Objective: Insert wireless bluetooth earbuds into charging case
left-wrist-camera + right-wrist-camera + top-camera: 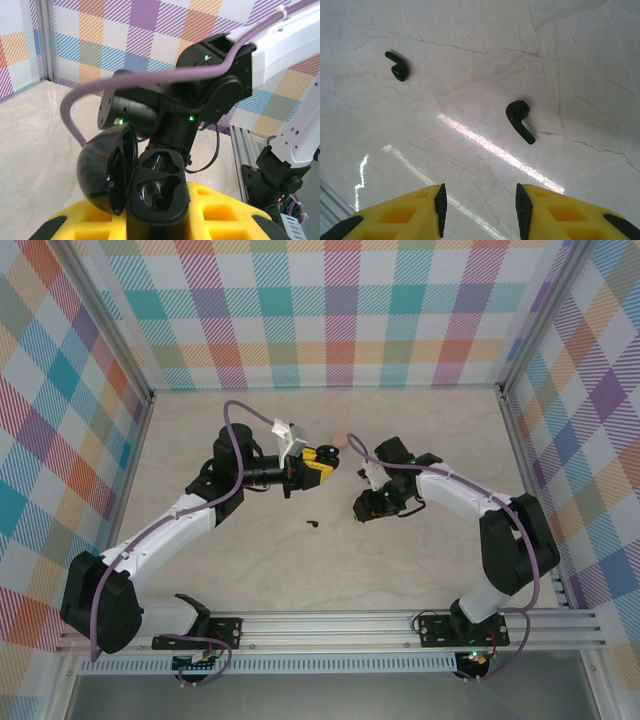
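Table (pixel 260 570): carries both earbuds and the round piece.
Charging case (pixel 157 195): between the left gripper's (pixel 322 466) fingers, above the table's middle; lid (pixel 107 170) swung open to its left.
Right gripper (pixel 480 210): right of the left gripper, closer to the near edge, jaws apart over bare table.
Near earbud (pixel 520 120): on the table, just ahead of the Right gripper.
Far earbud (pixel 397 66): on the table, well apart from the Near earbud, farther ahead and to the left.
Round piece (pixel 340 439): on the table behind the left gripper, toward the far edge.

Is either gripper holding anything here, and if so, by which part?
The left gripper holds the open black charging case by its lower body, lid hinged aside. The right gripper holds nothing; its jaws stand apart over bare table, short of a black earbud.
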You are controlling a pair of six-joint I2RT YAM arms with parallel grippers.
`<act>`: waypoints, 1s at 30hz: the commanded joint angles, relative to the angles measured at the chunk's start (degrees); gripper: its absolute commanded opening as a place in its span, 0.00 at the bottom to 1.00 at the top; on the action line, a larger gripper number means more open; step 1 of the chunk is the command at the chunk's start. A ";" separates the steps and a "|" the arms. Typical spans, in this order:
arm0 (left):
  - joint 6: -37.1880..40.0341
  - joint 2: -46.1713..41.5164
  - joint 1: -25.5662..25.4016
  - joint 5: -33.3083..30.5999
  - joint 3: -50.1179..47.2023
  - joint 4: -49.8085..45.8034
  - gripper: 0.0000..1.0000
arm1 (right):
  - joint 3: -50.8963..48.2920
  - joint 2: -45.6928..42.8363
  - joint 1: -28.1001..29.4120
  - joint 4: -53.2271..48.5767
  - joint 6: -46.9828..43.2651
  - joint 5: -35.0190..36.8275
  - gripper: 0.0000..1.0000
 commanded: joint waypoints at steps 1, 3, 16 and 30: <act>-0.28 -1.76 -0.54 0.05 -0.49 2.68 0.13 | -0.37 1.84 0.69 2.71 -1.39 1.61 0.44; -0.26 -1.95 -0.54 0.12 -0.49 2.67 0.13 | 0.02 3.16 1.13 3.33 -1.73 2.24 0.44; -0.74 -2.40 -0.54 0.14 -0.50 2.85 0.13 | 4.37 11.25 2.89 3.29 -3.17 6.95 0.42; -0.80 -2.93 -0.54 -0.21 -0.57 2.46 0.13 | 5.61 13.97 3.74 5.10 3.35 15.38 0.23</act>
